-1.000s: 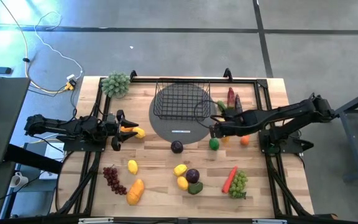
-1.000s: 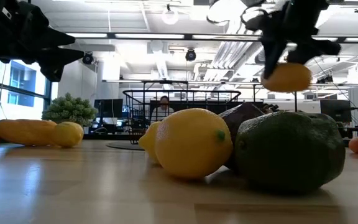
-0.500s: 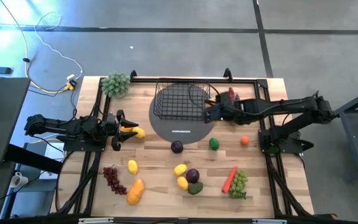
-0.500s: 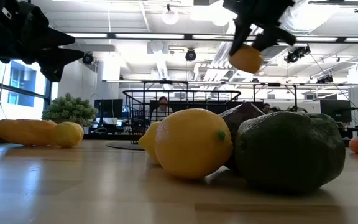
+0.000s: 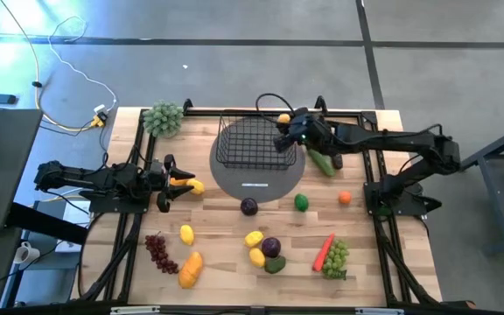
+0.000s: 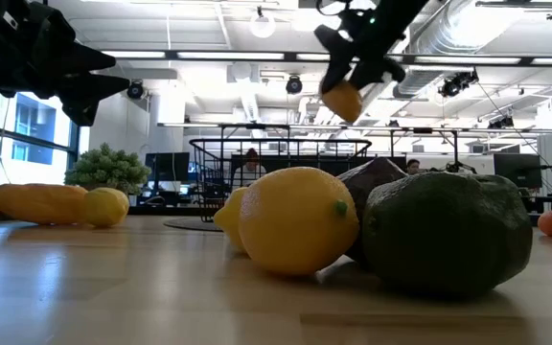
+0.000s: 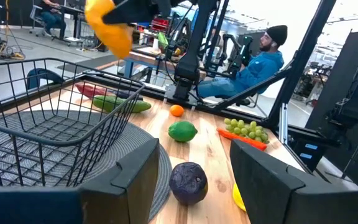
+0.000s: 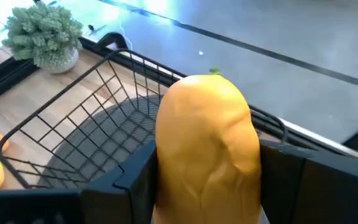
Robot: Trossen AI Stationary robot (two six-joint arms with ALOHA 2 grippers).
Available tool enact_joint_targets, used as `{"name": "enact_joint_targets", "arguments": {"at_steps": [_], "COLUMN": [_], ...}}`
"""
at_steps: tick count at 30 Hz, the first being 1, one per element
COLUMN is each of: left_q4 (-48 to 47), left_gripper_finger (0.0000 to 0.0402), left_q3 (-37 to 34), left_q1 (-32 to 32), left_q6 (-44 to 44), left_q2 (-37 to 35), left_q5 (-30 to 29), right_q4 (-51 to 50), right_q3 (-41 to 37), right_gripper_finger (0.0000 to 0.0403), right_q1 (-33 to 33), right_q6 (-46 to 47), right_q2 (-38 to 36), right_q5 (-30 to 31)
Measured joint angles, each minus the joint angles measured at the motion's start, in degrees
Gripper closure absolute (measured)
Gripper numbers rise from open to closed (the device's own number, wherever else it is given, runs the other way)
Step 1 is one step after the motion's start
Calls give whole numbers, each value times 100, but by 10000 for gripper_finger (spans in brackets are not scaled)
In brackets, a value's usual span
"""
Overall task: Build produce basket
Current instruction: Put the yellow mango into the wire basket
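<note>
My right gripper [image 5: 285,124] is shut on a yellow-orange fruit [image 8: 207,149] and holds it above the far right corner of the black wire basket [image 5: 254,140]. The fruit also shows in the low view [image 6: 341,101] and the left wrist view [image 7: 109,28]. The basket stands on a flat grey disc [image 5: 250,182]. My left gripper [image 5: 168,181] is open at the table's left side. A lemon [image 5: 197,186] and an orange piece [image 5: 181,181] lie at its fingertips. My right gripper pinches the yellow-orange fruit between its two fingers [image 8: 135,180], one on each side of the fruit's body [image 8: 166,155]. The arm reaches in from the table's right. The fruit is lifted clear, higher than the basket's rim [image 6: 281,144].
On the table lie a cucumber [image 5: 320,162], a green fruit [image 5: 301,202], a small orange [image 5: 345,198], a plum [image 5: 249,206], lemons [image 5: 254,238], a carrot with green grapes [image 5: 331,254], purple grapes [image 5: 159,252] and a mango [image 5: 191,269]. A bushy green cluster [image 5: 163,118] stands far left. A person [image 7: 260,62] sits beyond the table.
My right gripper has carried the yellow-orange fruit from over the table's middle right toward the far edge and leftward, rising a little. It has ended above the basket's far right corner, still shut on the fruit.
</note>
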Motion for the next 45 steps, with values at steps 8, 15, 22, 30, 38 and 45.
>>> {"name": "enact_joint_targets", "arguments": {"at_steps": [8, 15, 22, 30, 38, 45], "left_q4": [2, 2, 2, 2, 2, 2], "left_gripper_finger": [213, 213, 213, 213, 213, 213], "left_q3": [0, 0, 0, 0, 0, 0], "left_q1": [0, 2, 2, 0, 1, 0], "left_q6": [0, 0, 0, 0, 0, 0], "left_q2": [0, 0, 0, 0, -1, 0], "left_q5": [0, 0, 0, 0, -2, -2], "right_q4": [384, 594, 1049, 1186, 1147, 1134], "right_q3": [-9, -11, -15, -15, -16, -16], "right_gripper_finger": [210, 210, 210, 210, 163, 84], "right_q1": [-595, -1029, -1303, -1493, -1556, -1634], "right_q6": [-393, -562, -822, -879, -687, -489], "right_q2": [580, 1145, 1571, 1762, 1765, 1765], "right_q5": [-839, -1780, -2388, -2565, -2569, -2583]}}
